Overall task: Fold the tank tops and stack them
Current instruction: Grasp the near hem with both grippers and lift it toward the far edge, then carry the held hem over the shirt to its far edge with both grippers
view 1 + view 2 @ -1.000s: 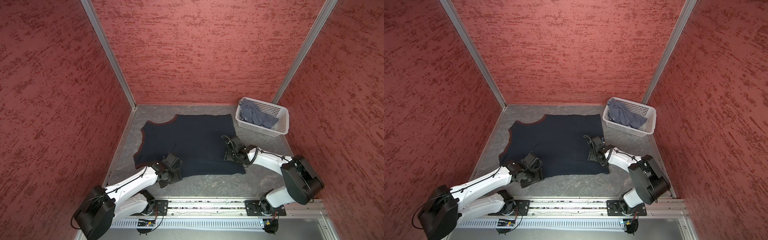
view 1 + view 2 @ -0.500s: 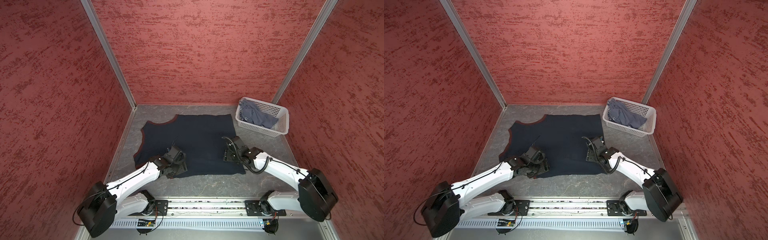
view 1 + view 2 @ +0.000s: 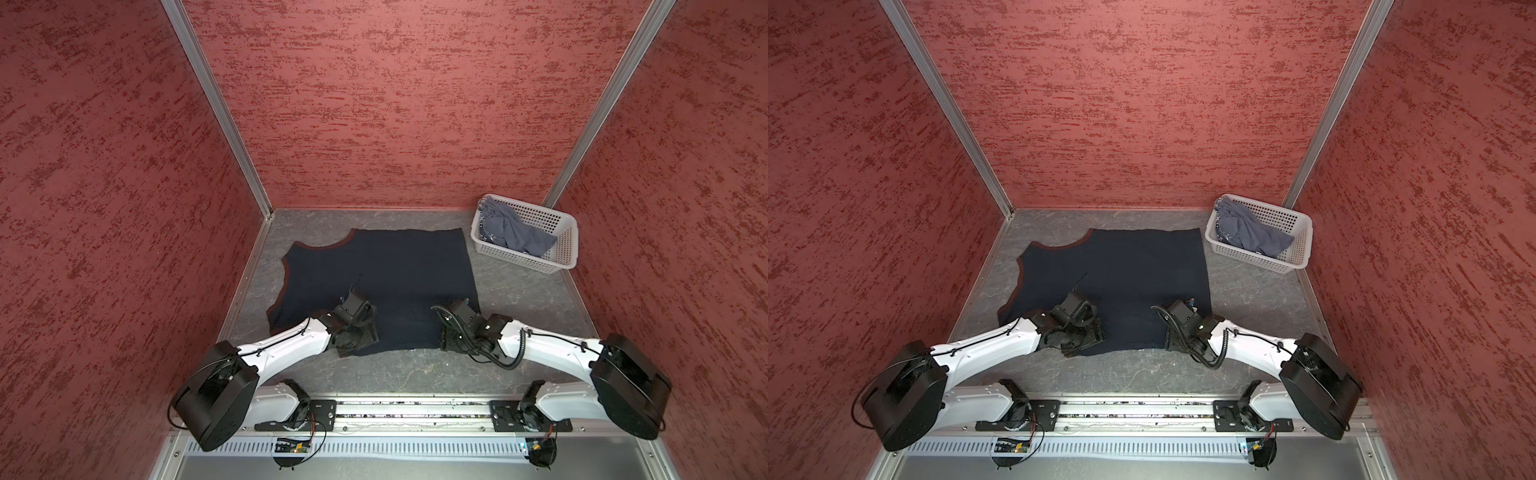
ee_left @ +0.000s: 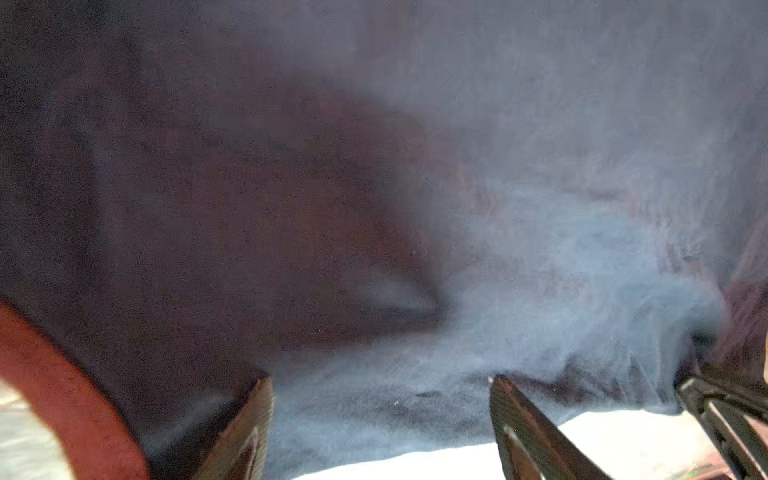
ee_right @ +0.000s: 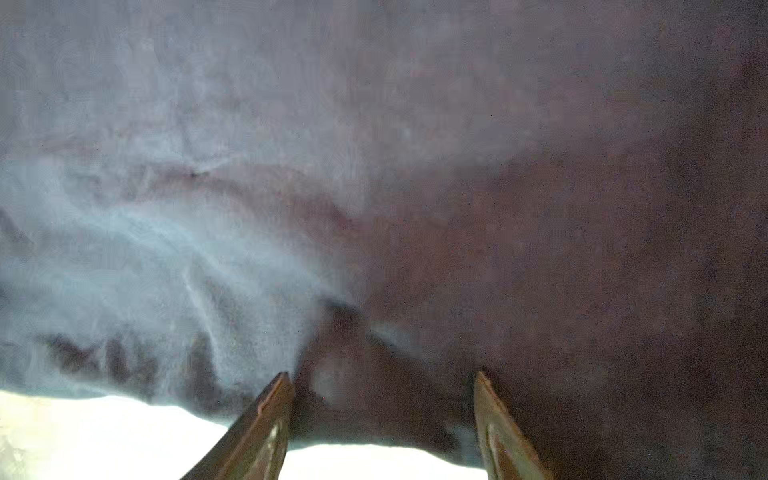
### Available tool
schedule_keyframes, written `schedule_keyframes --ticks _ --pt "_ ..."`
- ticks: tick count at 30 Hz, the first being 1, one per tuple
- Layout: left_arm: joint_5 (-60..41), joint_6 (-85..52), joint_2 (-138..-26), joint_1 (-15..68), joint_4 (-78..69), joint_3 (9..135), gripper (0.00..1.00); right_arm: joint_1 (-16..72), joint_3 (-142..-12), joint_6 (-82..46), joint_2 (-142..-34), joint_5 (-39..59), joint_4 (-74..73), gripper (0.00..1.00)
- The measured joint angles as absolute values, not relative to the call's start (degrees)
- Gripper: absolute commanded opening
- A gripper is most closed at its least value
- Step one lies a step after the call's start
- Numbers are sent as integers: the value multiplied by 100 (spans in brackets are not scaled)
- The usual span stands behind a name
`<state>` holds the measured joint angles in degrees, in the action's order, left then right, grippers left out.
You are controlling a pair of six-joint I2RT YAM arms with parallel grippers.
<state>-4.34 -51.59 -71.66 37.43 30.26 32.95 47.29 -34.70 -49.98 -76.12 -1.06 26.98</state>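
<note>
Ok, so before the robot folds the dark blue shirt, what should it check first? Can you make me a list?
1. Navy tank top lies spread flat on the table: ok.
2. Left fingers at its near hem, apart: ok.
3. Right fingers at its near hem, apart: ok.
4. Hem pinched for lifting: not ok, neither pair has closed on it.
5. A finger slipped under the hem: cannot tell, the wrist views are blurred.
6. Grey tank top sits in the white basket, off the folding spot: ok.
</note>
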Motion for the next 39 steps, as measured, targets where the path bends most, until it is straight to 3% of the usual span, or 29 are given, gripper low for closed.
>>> schedule_keyframes --ticks 12,19,24,30,34,39 --pt "-397 -4897 -6086 3299 3756 2783 83 4829 -3234 -5221 -6984 -285 3315 72" --pt "-475 -4464 -6121 2849 3938 3529 84 4445 -3972 -4943 -6755 -895 3719 75" --pt "-668 -3981 -6934 2093 3535 4794 84 3568 -4436 -4375 -6932 -1149 3433 75" --pt "-1131 -3721 -8729 1304 2635 6114 83 3017 -5293 -3745 -8125 -1094 2738 76" --pt "-1400 -3693 -9939 1212 2421 6783 83 2864 -5837 -3452 -9137 -913 2480 78" --pt "-1643 -3708 -10669 1221 2265 6997 84 2827 -6224 -3223 -9907 -753 2416 78"
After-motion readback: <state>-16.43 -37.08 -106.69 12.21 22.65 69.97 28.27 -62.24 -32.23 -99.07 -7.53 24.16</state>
